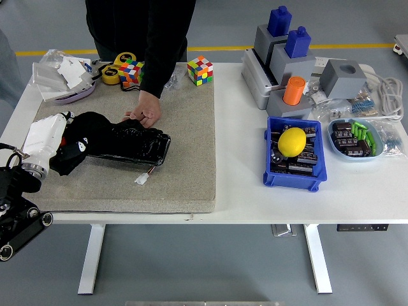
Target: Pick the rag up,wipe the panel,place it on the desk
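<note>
no readable text, labels or numbers

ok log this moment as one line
left robot hand: shut on black rag | glossy black panel: on beige mat, steadied by person's hand | right robot hand: not in view
</note>
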`<state>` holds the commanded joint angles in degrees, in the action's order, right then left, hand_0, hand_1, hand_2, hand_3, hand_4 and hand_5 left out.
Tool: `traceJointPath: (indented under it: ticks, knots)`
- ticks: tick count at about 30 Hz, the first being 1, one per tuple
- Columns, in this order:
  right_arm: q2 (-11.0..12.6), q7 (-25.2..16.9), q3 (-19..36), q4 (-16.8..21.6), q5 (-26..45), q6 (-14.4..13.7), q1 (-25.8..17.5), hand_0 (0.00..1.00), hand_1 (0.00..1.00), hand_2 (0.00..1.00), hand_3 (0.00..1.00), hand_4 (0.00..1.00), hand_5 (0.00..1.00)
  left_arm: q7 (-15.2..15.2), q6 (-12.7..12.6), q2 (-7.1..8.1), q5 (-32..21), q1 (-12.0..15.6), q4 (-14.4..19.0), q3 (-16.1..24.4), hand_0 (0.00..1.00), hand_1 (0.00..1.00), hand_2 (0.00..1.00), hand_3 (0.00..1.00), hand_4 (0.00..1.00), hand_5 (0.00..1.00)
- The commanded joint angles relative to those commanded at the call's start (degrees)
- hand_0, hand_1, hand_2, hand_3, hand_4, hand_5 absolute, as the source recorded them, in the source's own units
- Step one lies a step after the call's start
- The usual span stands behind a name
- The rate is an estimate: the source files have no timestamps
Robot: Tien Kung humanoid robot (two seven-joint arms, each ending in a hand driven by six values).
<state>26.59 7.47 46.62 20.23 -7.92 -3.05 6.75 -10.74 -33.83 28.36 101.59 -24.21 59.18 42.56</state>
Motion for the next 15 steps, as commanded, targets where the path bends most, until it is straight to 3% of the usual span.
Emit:
traceJointPath:
  ticks: [15]
  knots:
    - [-0.1, 0.0, -0.1, 0.0, -0.1, -0.2, 0.0, 0.724, 0.63, 0.675, 0.642, 0.998, 0.649, 0.3, 0.0, 1.8, 1.5, 3.4, -1.1, 7.2, 0.195, 0.119, 0.45, 0.633, 0.539, 0.096]
